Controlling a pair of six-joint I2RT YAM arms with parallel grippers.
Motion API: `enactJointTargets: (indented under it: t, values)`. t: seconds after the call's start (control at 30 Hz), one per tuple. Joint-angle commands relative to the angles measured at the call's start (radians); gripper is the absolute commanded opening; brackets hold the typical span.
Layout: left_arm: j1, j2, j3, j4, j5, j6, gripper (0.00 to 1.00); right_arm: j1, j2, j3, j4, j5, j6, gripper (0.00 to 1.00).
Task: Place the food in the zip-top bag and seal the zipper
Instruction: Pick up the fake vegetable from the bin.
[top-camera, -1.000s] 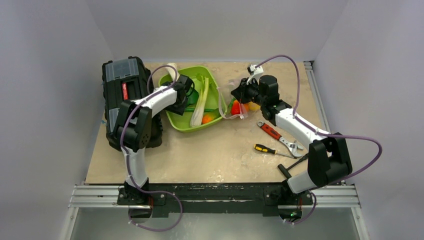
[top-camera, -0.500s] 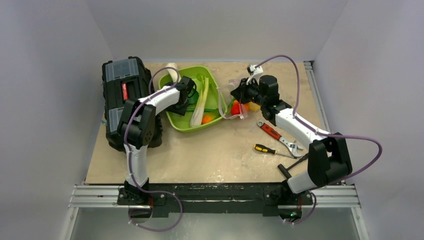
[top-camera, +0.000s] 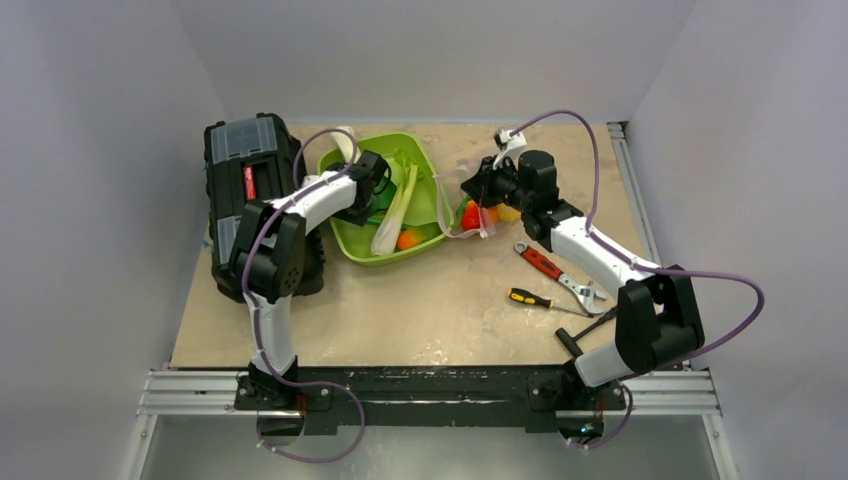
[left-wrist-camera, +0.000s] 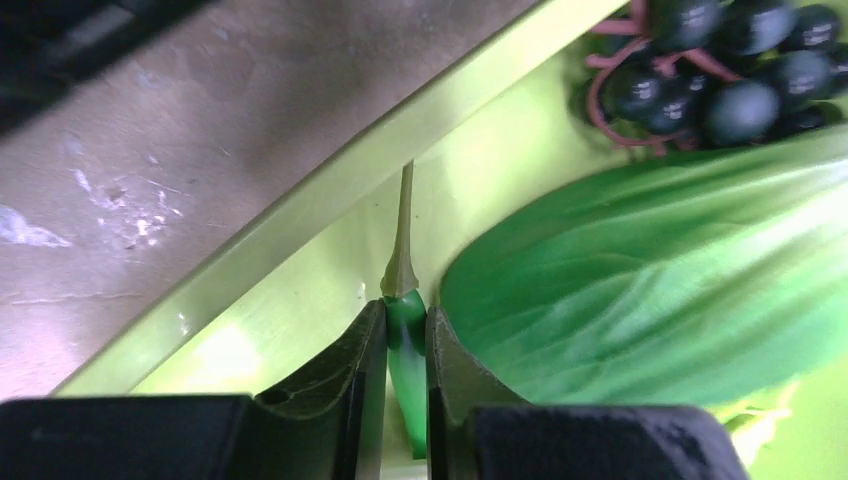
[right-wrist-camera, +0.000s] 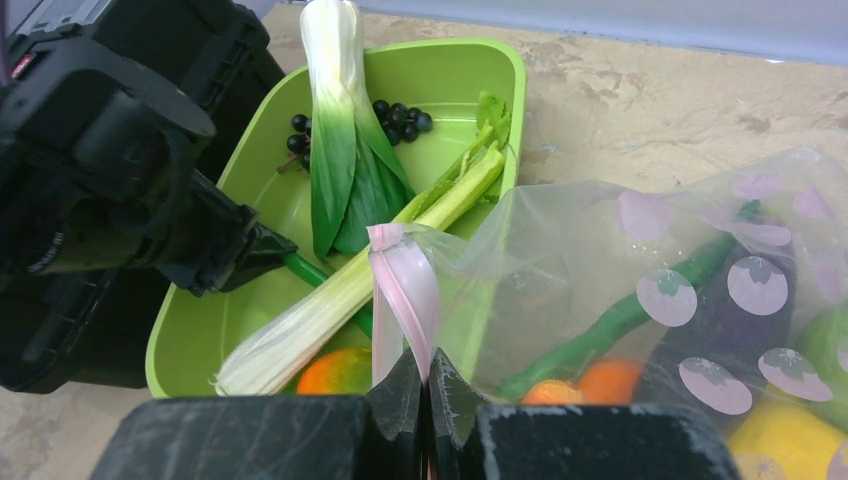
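My left gripper (top-camera: 371, 196) is inside the green tray (top-camera: 428, 160) and is shut on a thin green stalk-like vegetable (left-wrist-camera: 406, 340) with a pale stem tip. My right gripper (right-wrist-camera: 425, 375) is shut on the pale pink zipper (right-wrist-camera: 405, 285) and holds up the edge of the clear zip-top bag (right-wrist-camera: 600, 240) beside the tray. The bag holds orange pieces (right-wrist-camera: 610, 380), a long green piece, a dark purple piece and a yellow piece. In the tray lie a pale leek (right-wrist-camera: 350, 295), a leafy green (right-wrist-camera: 335, 150), dark grapes (right-wrist-camera: 400, 115) and an orange fruit (right-wrist-camera: 335, 370).
A black toolbox (top-camera: 245, 185) stands left of the tray, touching the left arm's side. A red-handled wrench (top-camera: 545, 263) and a yellow-and-black screwdriver (top-camera: 530, 298) lie on the table right of centre. Grey walls close in the back and sides.
My left gripper has shifted slightly in the tray with the green stalk. The celery's lower end has swung left and the orange fruit shows more. The right gripper and bag have held still.
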Motion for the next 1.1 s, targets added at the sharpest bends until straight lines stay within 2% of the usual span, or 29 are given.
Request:
enactJointTargets:
  t: [0.0, 0.13, 0.67, 0.73, 0.83, 1.07]
  values:
    - [-0.009, -0.154, -0.006, -0.068, -0.137, 0.085, 0.0, 0.001, 0.002, 0.009, 0.051, -0.027, -0.001, 0.0]
    - [-0.029, -0.231, -0.022, -0.058, -0.196, 0.154, 0.0, 0.002, -0.004, 0.013, 0.05, -0.049, -0.009, 0.0]
    - [-0.038, -0.473, -0.148, 0.096, -0.238, 0.492, 0.0, 0.001, -0.024, 0.003, 0.057, -0.052, -0.007, 0.0]
    - [-0.035, -0.503, -0.16, 0.224, -0.231, 0.688, 0.0, 0.002, -0.028, 0.0, 0.059, -0.05, -0.008, 0.0]
    - [-0.031, -0.528, -0.129, 0.314, -0.214, 0.876, 0.0, 0.002, -0.032, -0.003, 0.062, -0.05, -0.008, 0.0]
    - [-0.024, -0.584, -0.044, 0.363, -0.195, 1.136, 0.0, 0.003, -0.031, 0.0, 0.059, -0.055, -0.008, 0.0]
